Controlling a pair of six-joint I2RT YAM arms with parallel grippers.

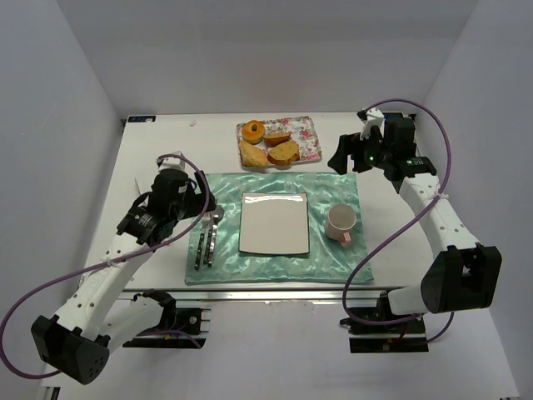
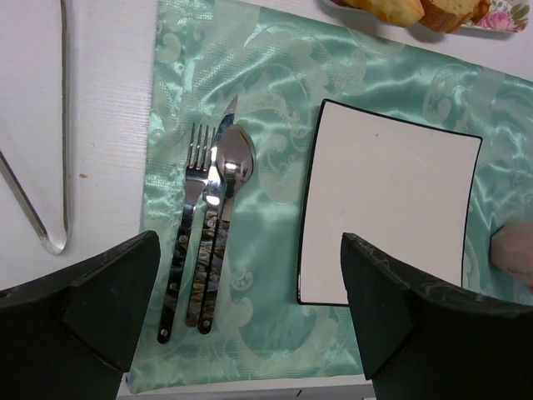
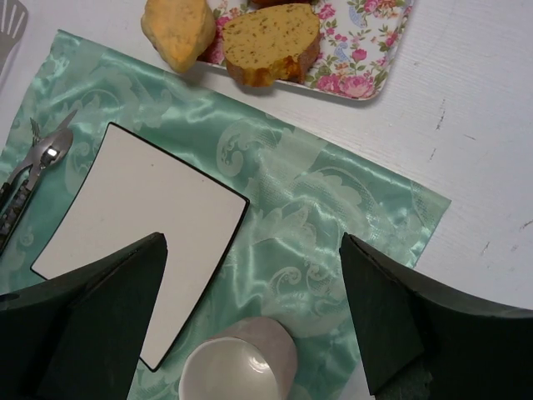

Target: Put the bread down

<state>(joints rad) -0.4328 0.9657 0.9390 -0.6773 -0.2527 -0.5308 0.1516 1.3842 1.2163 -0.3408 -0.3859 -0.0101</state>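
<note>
Three bread pieces lie on a floral tray [image 1: 306,137] at the back of the table: a pale wedge [image 1: 252,155] and two browner slices [image 1: 284,152] [image 1: 277,137]. In the right wrist view the wedge [image 3: 176,32] and one slice [image 3: 271,37] lie on the tray [image 3: 366,50]. The left wrist view shows bread [image 2: 391,8] at its top edge. My left gripper [image 1: 202,202] [image 2: 250,250] is open and empty above the mat's left part. My right gripper [image 1: 337,158] [image 3: 252,246] is open and empty above the mat's back right corner, right of the tray.
A round orange bun [image 1: 253,131] shares the tray. A green satin mat [image 1: 333,258] carries a white square plate [image 1: 274,222], a pink cup [image 1: 341,223] on its right, and cutlery [image 1: 208,237] on its left. A thin metal loop [image 2: 50,225] lies left of the mat.
</note>
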